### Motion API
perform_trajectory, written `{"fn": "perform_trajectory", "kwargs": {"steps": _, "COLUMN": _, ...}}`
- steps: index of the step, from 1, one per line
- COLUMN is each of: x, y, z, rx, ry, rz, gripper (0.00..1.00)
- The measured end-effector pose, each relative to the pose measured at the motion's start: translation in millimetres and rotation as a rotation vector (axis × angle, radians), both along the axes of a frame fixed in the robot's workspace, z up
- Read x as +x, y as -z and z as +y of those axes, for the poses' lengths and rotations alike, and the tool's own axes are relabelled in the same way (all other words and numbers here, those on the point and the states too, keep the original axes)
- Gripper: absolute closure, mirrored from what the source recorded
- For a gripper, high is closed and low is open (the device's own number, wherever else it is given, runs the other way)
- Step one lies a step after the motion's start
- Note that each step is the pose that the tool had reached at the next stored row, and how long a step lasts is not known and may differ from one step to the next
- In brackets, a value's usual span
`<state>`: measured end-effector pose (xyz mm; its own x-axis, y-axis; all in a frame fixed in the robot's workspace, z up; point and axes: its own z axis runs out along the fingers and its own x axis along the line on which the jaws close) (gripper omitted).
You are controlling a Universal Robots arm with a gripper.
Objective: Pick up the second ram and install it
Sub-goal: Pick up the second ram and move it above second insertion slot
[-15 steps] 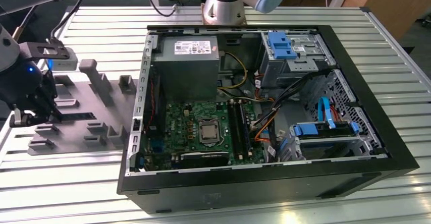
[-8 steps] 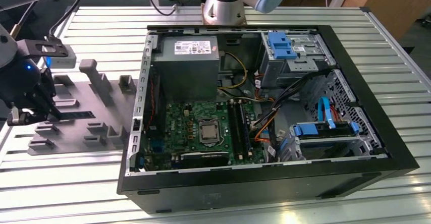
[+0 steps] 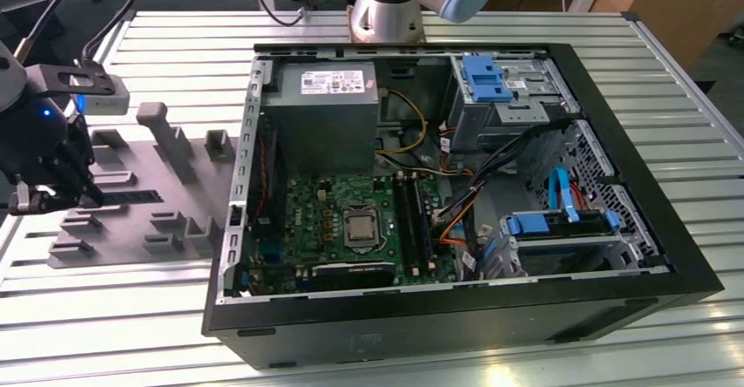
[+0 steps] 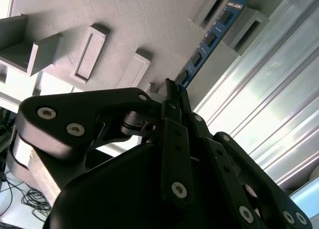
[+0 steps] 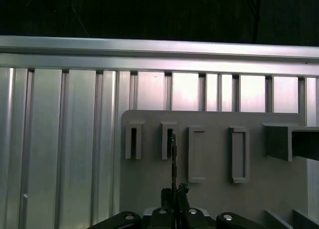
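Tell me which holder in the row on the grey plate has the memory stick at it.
The narrow dark-slotted holder beside the wider frames: the memory stick, gripped by the gripper, is held above it, out of its slot. The other narrow holder has nothing at it.

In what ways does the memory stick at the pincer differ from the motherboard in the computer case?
The memory stick is a narrow blue strip; the motherboard is a wide green board. The stick is held on edge above a gray holder outside the case; the motherboard lies flat inside it. Both are circuit boards carrying chips.
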<state>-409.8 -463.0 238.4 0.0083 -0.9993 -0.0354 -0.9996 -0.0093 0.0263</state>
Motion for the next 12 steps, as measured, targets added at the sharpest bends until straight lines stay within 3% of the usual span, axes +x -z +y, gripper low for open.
{"fn": "perform_trajectory", "kwargs": {"steps": 12, "x": -0.2, "y": -6.8, "z": 0.1, "rx": 0.0001, "ry": 0.0, "rz": -0.0002, "gripper": 0.86}}
